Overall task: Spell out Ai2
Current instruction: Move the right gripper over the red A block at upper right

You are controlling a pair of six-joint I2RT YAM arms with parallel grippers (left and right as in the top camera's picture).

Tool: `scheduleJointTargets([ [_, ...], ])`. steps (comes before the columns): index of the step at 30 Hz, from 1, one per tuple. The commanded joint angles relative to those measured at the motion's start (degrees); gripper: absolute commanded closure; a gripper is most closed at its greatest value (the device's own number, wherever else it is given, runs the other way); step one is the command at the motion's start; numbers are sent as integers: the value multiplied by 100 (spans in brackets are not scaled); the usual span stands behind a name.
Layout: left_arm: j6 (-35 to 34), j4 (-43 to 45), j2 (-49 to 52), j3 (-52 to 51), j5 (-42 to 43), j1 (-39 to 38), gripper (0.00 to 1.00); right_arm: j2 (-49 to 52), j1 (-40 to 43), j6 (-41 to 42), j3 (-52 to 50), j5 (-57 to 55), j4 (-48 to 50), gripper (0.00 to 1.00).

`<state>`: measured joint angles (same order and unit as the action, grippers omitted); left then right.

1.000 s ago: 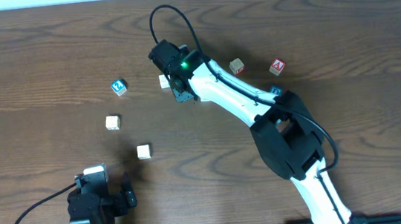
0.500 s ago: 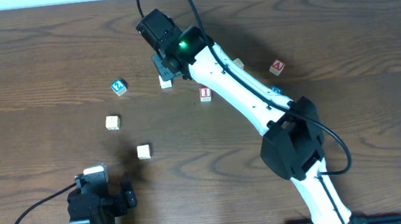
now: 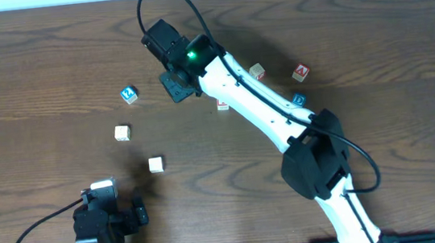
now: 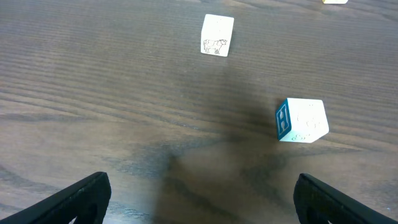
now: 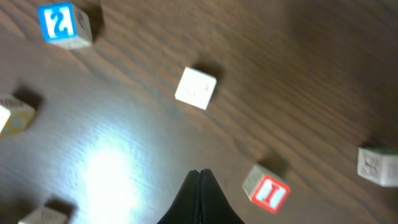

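Right gripper (image 5: 199, 182) pinched fully closed, nothing between the fingers, tips over bare table (image 5: 323, 56); they are well above the wood, not touching it. Pale cube (image 5: 196, 88) sits just ahead of the closed tips, apart from them. 2 cube (image 5: 62, 23), blue digit up, lies farther ahead and off to the wrist view's left, well apart from the tips. I cube (image 5: 268, 190), red letter up, sits close beside the fingers on that view's right, not touching. Seen from overhead, the I cube is half tucked under the white arm link behind the gripper. A cube (image 3: 301, 72) is well away from this gripper, back past the arm on its far side, with D cube (image 3: 299, 99) near it and plain cube (image 3: 257, 71) between A cube and the arm. Letter cubes are scattered, not in a row. Left gripper (image 4: 202, 186) spread wide, empty, low by the table's near edge. Ahead of it, blue-sided cube (image 4: 301, 119) sits nearer, toward the view's right, and cow cube (image 4: 217, 34) sits farther off.
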<state>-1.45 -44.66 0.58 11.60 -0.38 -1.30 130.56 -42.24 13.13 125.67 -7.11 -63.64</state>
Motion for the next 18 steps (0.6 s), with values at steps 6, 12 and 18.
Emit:
scheduleJointTargets([
  [6,20,-190,-37,-131,-42,-20,5,-1394,-44,-509,151,-44,-675,99],
  [12,22,-190,-37,-131,-42,-17,5,-2457,76,-503,151,-59,-1480,98],
  [18,20,-190,-37,-131,-42,-17,5,-3394,490,-269,151,-310,-2149,99],
])
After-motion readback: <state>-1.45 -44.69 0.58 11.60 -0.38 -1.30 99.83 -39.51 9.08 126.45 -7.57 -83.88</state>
